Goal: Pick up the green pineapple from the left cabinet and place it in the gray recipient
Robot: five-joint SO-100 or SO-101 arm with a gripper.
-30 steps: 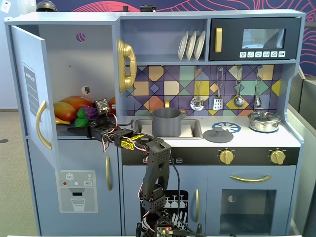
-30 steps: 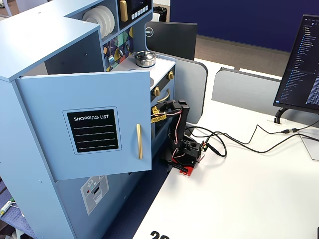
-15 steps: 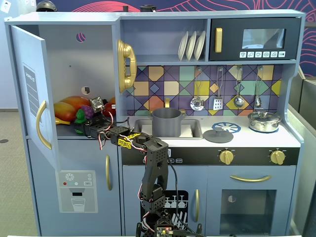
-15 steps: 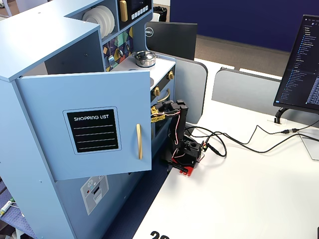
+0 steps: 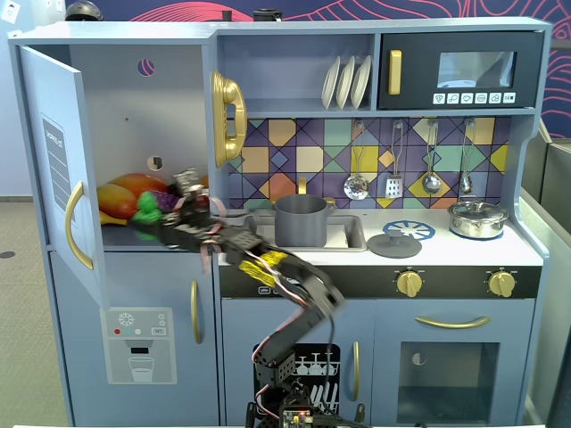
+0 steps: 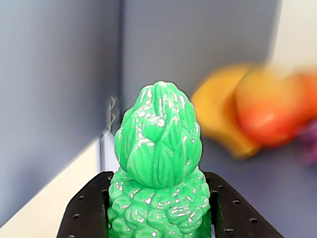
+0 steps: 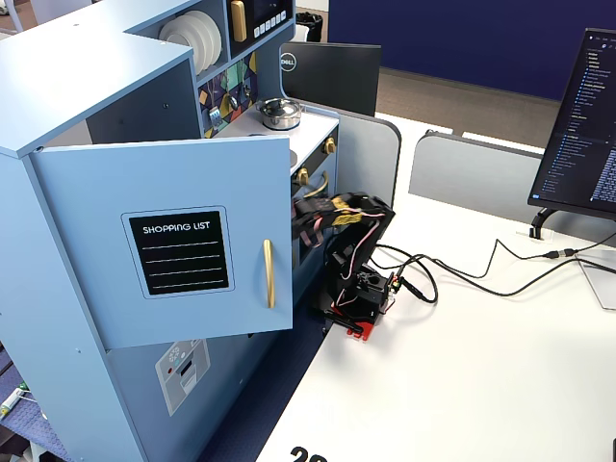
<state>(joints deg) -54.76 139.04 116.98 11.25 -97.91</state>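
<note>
Pineapple clamped between the fingers at the front edge of the cabinet shelf.

Gripper [image 6: 159,218] is closed on the green pineapple [image 6: 158,168]: in the wrist view both black fingers [image 6: 84,213] press against its bumpy body, leafy tip pointing away from the camera toward the front left edge of the left cabinet [image 5: 134,116]. In a fixed view the green pineapple [image 5: 148,207] sits near the front edge of the cabinet's shelf, just beside the yellow-orange mango [image 5: 125,192], with the cabinet door [image 5: 55,160] swung open at the left edge. The gray recipient [image 5: 301,219] stands in the sink at the counter's left end, well apart from the fruit. In the other fixed view the open door [image 7: 178,250] hides the shelf.
</note>
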